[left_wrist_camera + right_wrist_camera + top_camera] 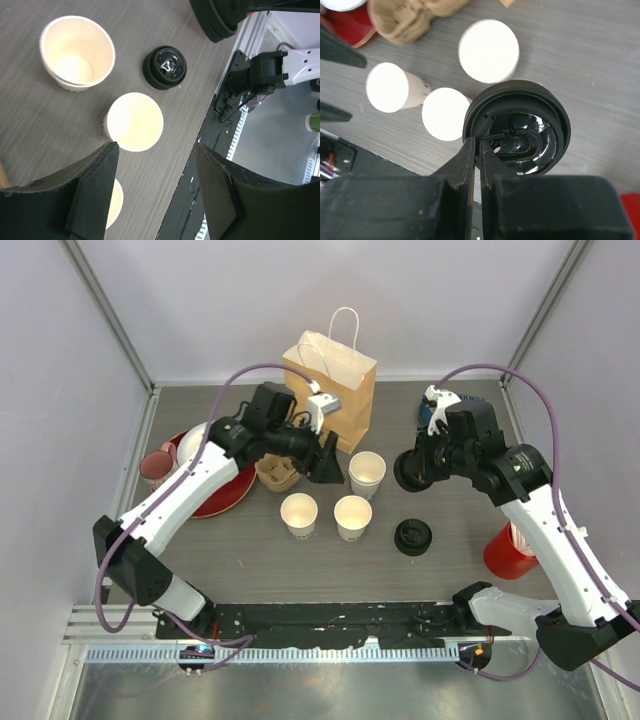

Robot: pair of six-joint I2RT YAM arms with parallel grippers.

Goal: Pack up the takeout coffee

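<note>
Four white paper cups stand open on the table with no lids on them: two at the back (367, 473), one nested in the other, two in front (299, 513) (352, 516). A loose black sip lid (412, 537) lies to their right. My right gripper (480, 150) is shut on the rim of a second black lid (520, 127), held in the air just right of the back cups (488, 50). My left gripper (156, 146) hangs open and empty above the front cups (135, 121), left of the back cups (77, 50).
A brown paper bag (332, 375) with white handles stands open at the back. A brown cup carrier (277, 472) sits beside a red plate (225, 490) and a pink mug (157, 466) on the left. A red cup (510, 550) stands at the right.
</note>
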